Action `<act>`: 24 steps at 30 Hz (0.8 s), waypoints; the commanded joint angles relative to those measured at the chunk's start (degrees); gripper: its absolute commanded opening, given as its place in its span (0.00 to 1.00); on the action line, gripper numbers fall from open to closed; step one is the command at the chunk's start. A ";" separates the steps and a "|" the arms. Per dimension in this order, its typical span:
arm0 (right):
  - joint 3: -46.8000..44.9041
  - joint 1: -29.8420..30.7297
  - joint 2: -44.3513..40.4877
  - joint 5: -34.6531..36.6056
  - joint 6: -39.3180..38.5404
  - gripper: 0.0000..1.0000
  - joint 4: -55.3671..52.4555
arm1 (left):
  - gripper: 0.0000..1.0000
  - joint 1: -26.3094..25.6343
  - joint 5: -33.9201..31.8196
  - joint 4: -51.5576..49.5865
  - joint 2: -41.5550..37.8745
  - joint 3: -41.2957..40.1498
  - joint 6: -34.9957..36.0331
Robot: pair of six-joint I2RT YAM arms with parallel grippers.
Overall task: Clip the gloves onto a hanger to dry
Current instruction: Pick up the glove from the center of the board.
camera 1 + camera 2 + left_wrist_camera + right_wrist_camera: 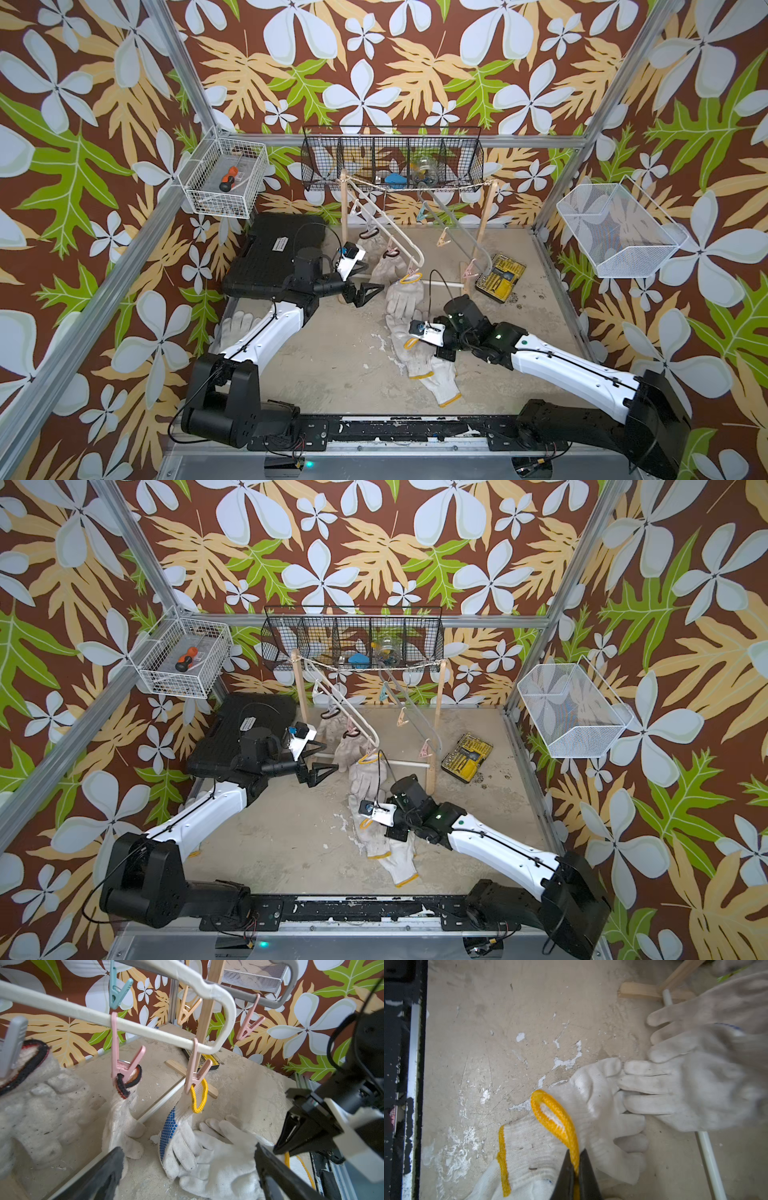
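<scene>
Three gloves hang by clips from the white hanger [83, 1014]: two dark-trimmed ones [124, 1122] and a blue-dotted, yellow-cuffed one [172, 1126]. A grey hanger [259, 999] behind it carries bare clips. More yellow-trimmed gloves [428, 365] lie piled on the floor below. My right gripper [576, 1153] is shut on the yellow cuff [554, 1118] of the top glove [602, 1105] in that pile, low over the floor. My left gripper [372, 295] is open with nothing in it, level with the hanging gloves and just left of them. Another glove [235, 328] lies under the left arm.
Both hangers hang from a cord on a wooden rack [344, 216]. A black tool case [274, 253] lies at the back left and a yellow bit set [500, 276] at the back right. Wire baskets [390, 162] [226, 178] [619, 232] hang on the walls.
</scene>
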 commanded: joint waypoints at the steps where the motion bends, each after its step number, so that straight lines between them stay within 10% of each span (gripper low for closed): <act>1: 3.69 -3.37 -2.92 -4.00 1.65 0.00 -7.54 | 1.00 -0.13 5.12 0.38 -0.63 0.49 -2.54; 9: 15.62 -10.34 -2.40 -5.54 -0.19 0.00 -15.47 | 1.00 -1.02 8.87 -0.34 -2.78 0.99 -5.52; 24: 26.56 -14.40 4.95 9.38 8.11 0.00 -12.87 | 0.97 -3.34 -9.16 2.75 3.24 7.70 -5.00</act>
